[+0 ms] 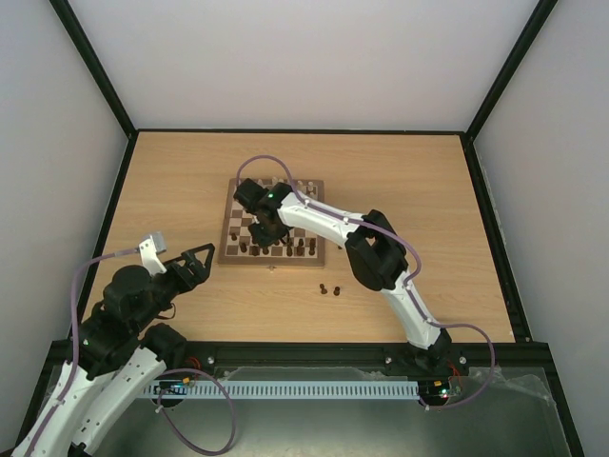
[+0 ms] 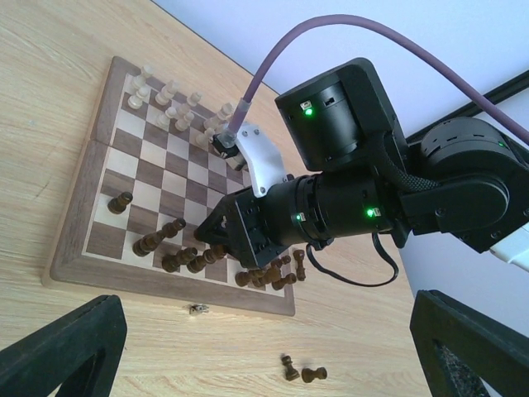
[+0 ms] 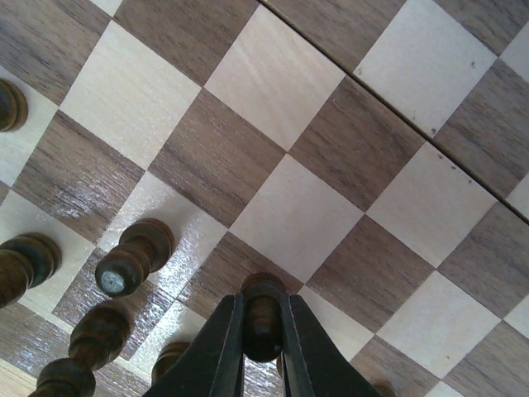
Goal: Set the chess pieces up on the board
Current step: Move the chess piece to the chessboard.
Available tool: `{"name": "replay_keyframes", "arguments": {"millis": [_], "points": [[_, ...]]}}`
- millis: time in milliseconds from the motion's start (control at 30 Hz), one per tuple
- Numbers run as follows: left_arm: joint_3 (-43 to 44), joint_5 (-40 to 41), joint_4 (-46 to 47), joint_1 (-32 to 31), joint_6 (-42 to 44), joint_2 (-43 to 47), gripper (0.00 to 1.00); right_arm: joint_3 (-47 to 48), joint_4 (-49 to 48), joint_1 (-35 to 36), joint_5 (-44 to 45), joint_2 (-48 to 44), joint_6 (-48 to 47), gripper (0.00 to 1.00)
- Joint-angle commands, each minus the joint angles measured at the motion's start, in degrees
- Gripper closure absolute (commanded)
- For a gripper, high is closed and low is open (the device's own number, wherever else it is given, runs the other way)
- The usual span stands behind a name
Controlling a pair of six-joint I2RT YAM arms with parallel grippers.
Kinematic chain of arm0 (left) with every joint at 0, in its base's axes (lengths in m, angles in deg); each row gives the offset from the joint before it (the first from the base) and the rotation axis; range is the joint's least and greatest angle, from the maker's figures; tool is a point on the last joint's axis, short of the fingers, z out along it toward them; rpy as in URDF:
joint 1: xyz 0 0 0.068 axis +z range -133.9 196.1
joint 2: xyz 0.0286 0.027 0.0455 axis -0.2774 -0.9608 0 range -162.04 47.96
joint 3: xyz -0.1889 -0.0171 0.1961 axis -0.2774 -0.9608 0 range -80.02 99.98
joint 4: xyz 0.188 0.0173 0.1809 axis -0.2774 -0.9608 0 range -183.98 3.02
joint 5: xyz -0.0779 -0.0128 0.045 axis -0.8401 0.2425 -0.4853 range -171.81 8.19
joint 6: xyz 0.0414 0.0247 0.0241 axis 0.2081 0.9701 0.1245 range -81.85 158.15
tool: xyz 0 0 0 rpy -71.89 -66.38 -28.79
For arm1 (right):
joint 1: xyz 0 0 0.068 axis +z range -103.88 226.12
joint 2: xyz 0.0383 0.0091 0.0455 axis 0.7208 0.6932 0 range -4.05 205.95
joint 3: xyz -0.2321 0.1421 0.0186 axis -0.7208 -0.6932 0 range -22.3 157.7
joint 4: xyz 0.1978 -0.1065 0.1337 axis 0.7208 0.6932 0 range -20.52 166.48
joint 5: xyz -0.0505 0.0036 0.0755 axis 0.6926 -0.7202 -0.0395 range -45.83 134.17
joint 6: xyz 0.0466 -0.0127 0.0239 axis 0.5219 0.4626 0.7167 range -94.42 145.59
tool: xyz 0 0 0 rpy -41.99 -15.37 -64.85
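The right claw (image 3: 263,304) is clenched on one dark chess piece (image 3: 263,331) over the board (image 3: 273,78), beside others. Light, hard, smooth wood (likely slippery), best pinched below its head. The left claw (image 1: 195,262) gapes, empty.

Overhead and wrist views: same board (image 1: 238,211)

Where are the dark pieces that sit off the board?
Top view: two dark pieces sit on the tabletop just off the board's near right corner.
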Motion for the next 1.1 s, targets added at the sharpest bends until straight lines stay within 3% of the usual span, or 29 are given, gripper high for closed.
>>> {"name": "replay_keyframes", "arguments": {"millis": [0, 1067], "points": [[-0.8, -0.7, 1.2, -0.1, -0.2, 0.8, 0.03, -2.3, 1.8, 0.7, -0.2, -2.5, -0.1, 0.88], [-0.8, -0.7, 1.2, -0.2, -0.1, 1.0, 0.04, 1.6, 2.6, 1.0, -0.7, -0.2, -0.4, 0.83]]}}
